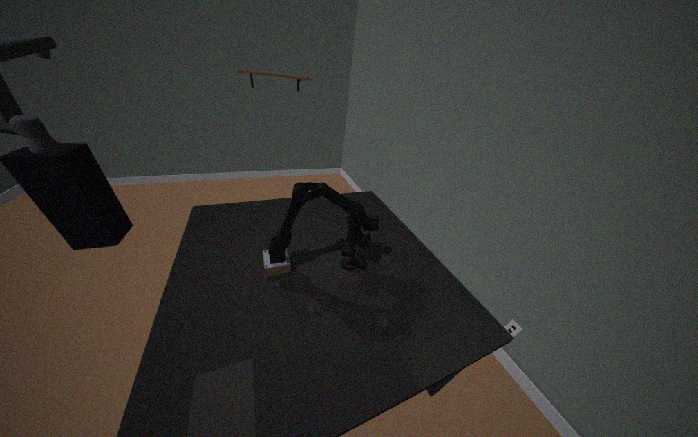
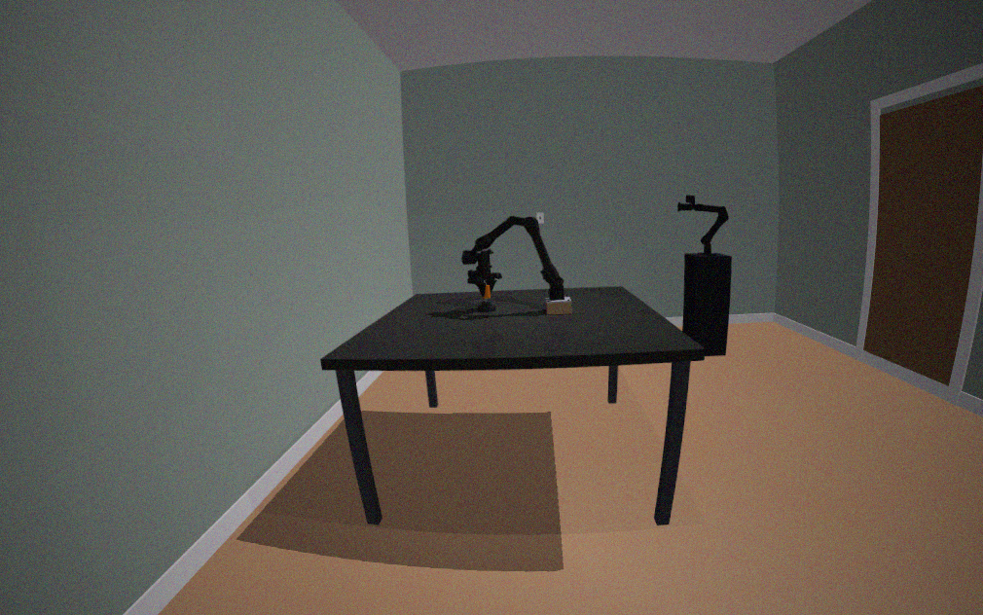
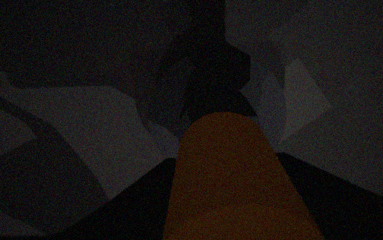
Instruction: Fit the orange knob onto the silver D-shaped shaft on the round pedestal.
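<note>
An orange knob (image 2: pixel 487 292) (image 3: pixel 235 171) is held between the jaws (image 2: pixel 486 288) of a black robot arm (image 1: pixel 303 193) (image 2: pixel 536 242) above a black desk (image 1: pixel 231 329) (image 2: pixel 507 341) in a dimly lit, green-walled room. The knob is gripped from both sides, as shown in the wrist view, where its orange body is framed by two dark fingers. Directly beneath it, a dark round pedestal (image 1: pixel 348 263) (image 2: pixel 486 307) is seen on the desk. The knob appears to be carried just over the pedestal, though in such poor light it cannot be told whether the two are touching, and the silver shaft cannot be made out. The arm is mounted on a pale block (image 1: pixel 278 269) (image 2: pixel 558 307), from which it is arched up and over, with its gripping end pointed downward. Shadows of the arm are cast across the desk top. Away from the desk, a second arm (image 1: pixel 33 128) (image 2: pixel 715 225) is supported on a tall black stand (image 1: pixel 72 200) (image 2: pixel 707 305). An orange-brown shelf (image 1: pixel 272 75) is fixed to the wall in the top view, and a brown door (image 2: pixel 924 238) is framed in white at one side of the exterior view.
</note>
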Controlling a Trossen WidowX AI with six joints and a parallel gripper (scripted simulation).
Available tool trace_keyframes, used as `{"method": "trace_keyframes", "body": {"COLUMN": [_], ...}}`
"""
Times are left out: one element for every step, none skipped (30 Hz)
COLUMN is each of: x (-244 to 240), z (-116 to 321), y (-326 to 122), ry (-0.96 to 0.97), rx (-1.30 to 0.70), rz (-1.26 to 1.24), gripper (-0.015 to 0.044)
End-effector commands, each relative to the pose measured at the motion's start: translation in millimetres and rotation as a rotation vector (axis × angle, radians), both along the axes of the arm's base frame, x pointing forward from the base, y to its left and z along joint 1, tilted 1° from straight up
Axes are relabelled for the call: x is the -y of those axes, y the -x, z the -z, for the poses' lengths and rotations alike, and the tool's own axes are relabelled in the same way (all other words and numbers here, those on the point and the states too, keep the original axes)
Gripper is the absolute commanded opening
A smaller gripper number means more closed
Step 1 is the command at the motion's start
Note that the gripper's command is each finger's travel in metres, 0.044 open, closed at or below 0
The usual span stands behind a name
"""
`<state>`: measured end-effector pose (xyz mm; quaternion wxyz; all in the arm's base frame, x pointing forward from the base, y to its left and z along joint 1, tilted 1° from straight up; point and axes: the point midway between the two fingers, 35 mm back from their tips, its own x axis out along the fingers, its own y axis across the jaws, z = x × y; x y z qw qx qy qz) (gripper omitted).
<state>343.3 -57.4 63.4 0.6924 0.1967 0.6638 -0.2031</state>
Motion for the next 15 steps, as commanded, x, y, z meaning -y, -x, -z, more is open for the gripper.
{"method": "trace_keyframes", "body": {"x": [0.1, 0.2, 0.2, 0.3, 0.4, 0.5, 0.5, 0.5, 0.6, 0.6, 0.6, 0.6, 0.7, 0.8, 0.7], "z": [-4.1, -4.0, -3.9, -3.7, -3.4, -2.8, -2.5, -0.7, 0.7, 2.1, 1.8, 1.8, 1.8, 1.8, 1.8], "y": [-2.9, -3.3, -3.8, -4.4, -5.1, -5.4, -5.4, -5.5, -5.6, -5.8, -5.8, -5.8, -6.2, -6.7, -6.5], "ry": [-0.002, -0.002, -0.002, -0.002, -0.002, -0.002, -0.002, -0.002, -0.002, -0.002, -0.002, -0.002, -0.002, -0.002, -0.002], "rx": [0.012, 0.012, 0.012, 0.013, 0.013, 0.013, 0.013, 0.013, 0.013, 0.013, 0.013, 0.013, 0.013, 0.013, 0.013], "rz": [0.061, 0.061, 0.061, 0.061, 0.061, 0.061, 0.061, 0.061, 0.061, 0.061, 0.061, 0.061, 0.061, 0.061, 0.061], "gripper": [0.0, 0.0, 0.0, 0.0, 0.0, 0.0, 0.0, 0.0, 0.0, 0.0, 0.0, 0.0, 0.0, 0.0, 0.0]}}
